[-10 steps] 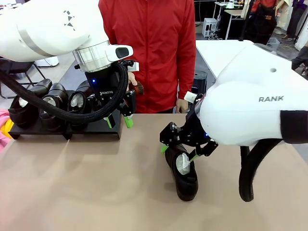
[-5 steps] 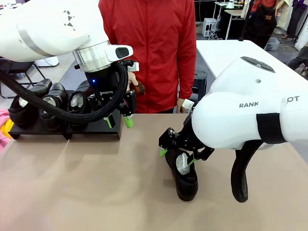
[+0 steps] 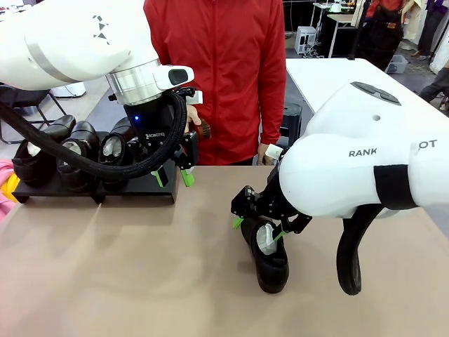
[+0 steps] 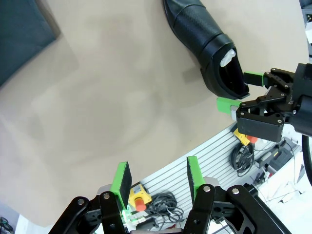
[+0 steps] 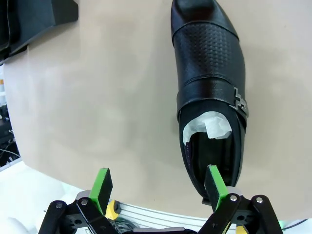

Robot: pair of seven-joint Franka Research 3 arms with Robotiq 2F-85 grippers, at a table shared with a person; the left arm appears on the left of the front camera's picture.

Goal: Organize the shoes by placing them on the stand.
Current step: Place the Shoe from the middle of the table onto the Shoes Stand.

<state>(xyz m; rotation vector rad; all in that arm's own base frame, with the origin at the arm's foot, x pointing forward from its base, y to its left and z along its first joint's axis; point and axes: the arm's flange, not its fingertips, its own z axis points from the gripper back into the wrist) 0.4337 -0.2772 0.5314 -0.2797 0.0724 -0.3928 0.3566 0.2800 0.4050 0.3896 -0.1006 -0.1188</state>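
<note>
The right gripper [image 3: 257, 228] is held wide open, and nothing is gripped by it. It is set low over the heel end of one black shoe [image 3: 269, 257], which lies alone on the table [image 3: 140, 281], near the middle and a bit toward the right edge. In the right wrist view one green pad [image 5: 215, 181] is seen over the open heel of the shoe [image 5: 210, 87], and the other pad [image 5: 103, 182] is seen out over the bare table to the side. White paper [image 5: 208, 125] is stuffed inside the shoe, and a small metal buckle [image 5: 241, 101] is seen on its side.

The left gripper [image 3: 170, 175] is held partly open, and nothing is held between its fingers. It is hung high up, well short of the stand [image 3: 137, 188], close to the near edge of the table. In the left wrist view the two green pads [image 4: 123, 178] are seen with the table's edge and some cables beyond it between them.

The stand is placed at the far left corner of the table. Three more black shoes [image 3: 74, 151] are lined up on it, side by side. A person in a red jacket [image 3: 224, 77] is stood at the far edge of the table, with a hand [image 3: 266, 153] hung down by the edge.
</note>
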